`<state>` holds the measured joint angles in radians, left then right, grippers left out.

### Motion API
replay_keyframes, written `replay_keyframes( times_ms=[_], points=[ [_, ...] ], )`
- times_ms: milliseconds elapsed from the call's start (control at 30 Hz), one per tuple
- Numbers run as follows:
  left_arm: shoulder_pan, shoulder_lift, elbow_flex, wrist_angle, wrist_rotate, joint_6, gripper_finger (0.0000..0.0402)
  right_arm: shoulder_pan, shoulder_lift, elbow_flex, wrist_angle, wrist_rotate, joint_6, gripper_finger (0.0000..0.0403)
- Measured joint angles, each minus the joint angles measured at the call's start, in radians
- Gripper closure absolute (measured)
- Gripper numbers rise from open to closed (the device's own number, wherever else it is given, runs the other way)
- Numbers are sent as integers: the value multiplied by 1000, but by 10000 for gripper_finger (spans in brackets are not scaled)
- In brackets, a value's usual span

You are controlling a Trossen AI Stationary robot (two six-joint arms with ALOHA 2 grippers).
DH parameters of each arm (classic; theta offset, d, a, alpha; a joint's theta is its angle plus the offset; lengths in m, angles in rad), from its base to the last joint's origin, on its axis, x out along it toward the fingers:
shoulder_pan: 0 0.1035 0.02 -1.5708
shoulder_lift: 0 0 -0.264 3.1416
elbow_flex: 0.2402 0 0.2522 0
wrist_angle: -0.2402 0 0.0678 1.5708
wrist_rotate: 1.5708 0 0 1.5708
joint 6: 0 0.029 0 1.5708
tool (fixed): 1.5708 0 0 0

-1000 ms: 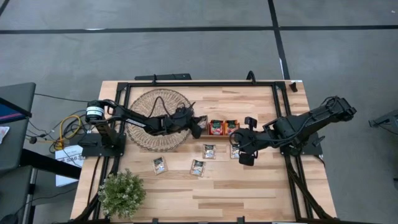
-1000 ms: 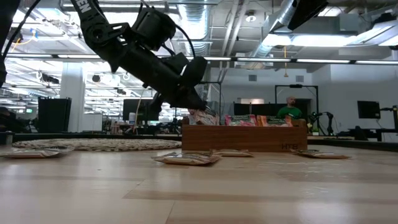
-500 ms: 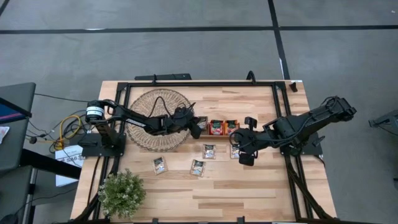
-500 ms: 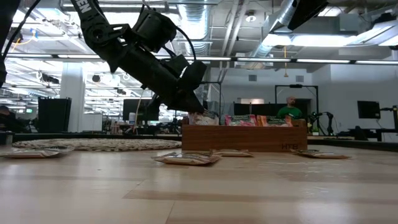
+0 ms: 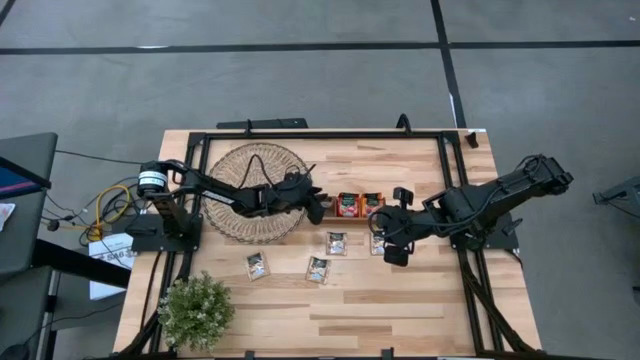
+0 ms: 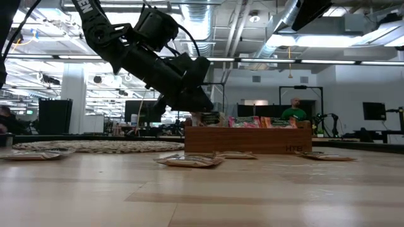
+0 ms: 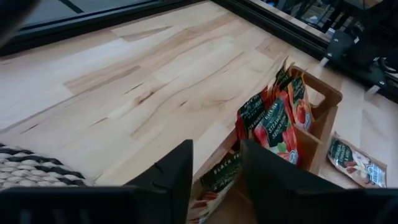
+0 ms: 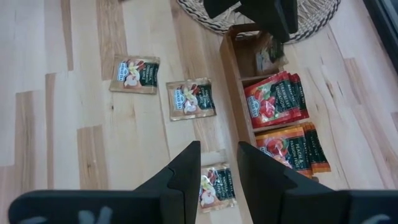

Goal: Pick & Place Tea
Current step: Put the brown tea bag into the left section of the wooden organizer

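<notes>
A light wooden table [image 5: 400,320] seen from above holds a long brown wooden tray with compartments [image 5: 348,206], a large round woven mat [image 5: 240,165] and a small green potted plant [image 5: 196,311]. The left gripper [image 5: 314,203] hangs over the mat-side end of the tray, its two dark fingers [image 7: 168,180] spread apart with nothing between them; just below them a pale sachet with a dark label [image 7: 219,179] sits in the end compartment. The next compartments hold upright red sachets [image 8: 273,99] and orange sachets [image 8: 292,147]. Four more pale tea sachets [image 5: 318,269] lie flat on the table beside the tray, apart from one another. The right gripper [image 5: 391,248] hovers above the table near the tray's other end, over one of these loose sachets [image 8: 214,187]; its fingers [image 8: 183,171] stand somewhat apart and hold nothing. In the low view, a person [image 6: 293,111] shows far off in the room behind the tray.
</notes>
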<state>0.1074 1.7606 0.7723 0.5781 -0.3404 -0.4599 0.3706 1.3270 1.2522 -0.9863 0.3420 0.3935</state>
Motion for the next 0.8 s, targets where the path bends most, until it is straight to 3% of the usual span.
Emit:
replay_keyframes(
  times_ms=[200,400,667,800],
  points=[
    [5,-62,0,-24,-4,83,272,0,0,0,0,0,0,306],
    [12,-205,0,-156,-18,109,272,0,0,0,-8,-3,0,306],
    [-22,-391,0,-312,314,63,273,27,3,-44,-78,-35,0,306],
    [-60,-431,0,-403,346,19,273,47,3,-104,-72,-57,27,306]
  ],
)
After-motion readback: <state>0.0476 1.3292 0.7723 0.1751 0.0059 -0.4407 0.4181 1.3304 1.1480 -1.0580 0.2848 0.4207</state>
